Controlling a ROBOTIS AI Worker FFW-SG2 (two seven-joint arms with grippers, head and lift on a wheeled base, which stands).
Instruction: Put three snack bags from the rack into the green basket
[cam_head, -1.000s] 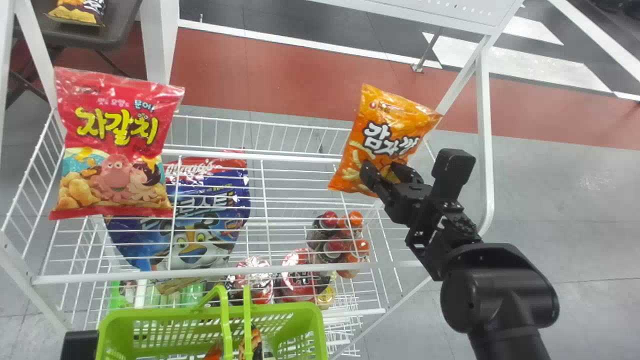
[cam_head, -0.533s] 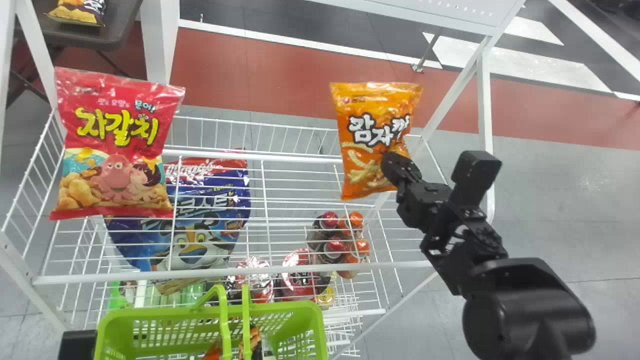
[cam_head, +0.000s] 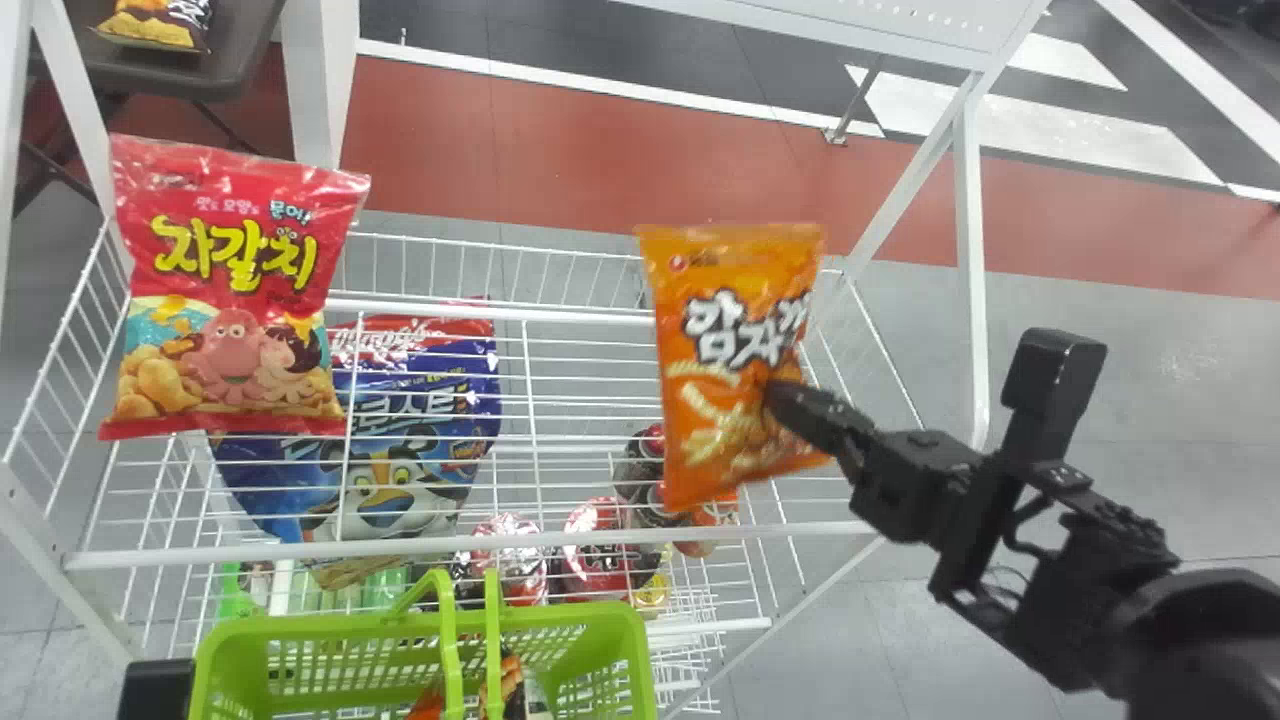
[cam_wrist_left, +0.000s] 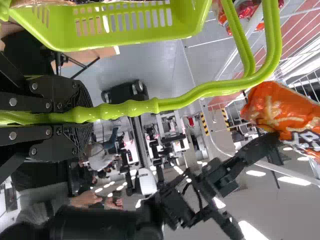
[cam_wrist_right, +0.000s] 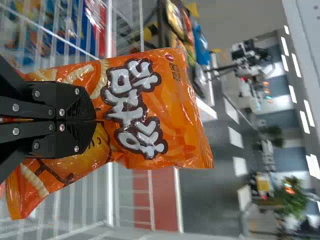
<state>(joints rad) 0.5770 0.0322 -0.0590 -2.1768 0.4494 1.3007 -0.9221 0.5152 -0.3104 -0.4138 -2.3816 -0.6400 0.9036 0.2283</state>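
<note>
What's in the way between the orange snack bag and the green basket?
In the head view, the rack's near rail lies between the orange bag and green basket, whose handles stand over its opening.

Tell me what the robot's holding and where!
Right hand: orange snack bag, pinched just below its big letters. Left hand: basket handle, gripped at its bumpy part.

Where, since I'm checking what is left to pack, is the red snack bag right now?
The head view shows the red snack bag at the left of the white wire rack, beyond the green basket and partly covering the blue bag.
</note>
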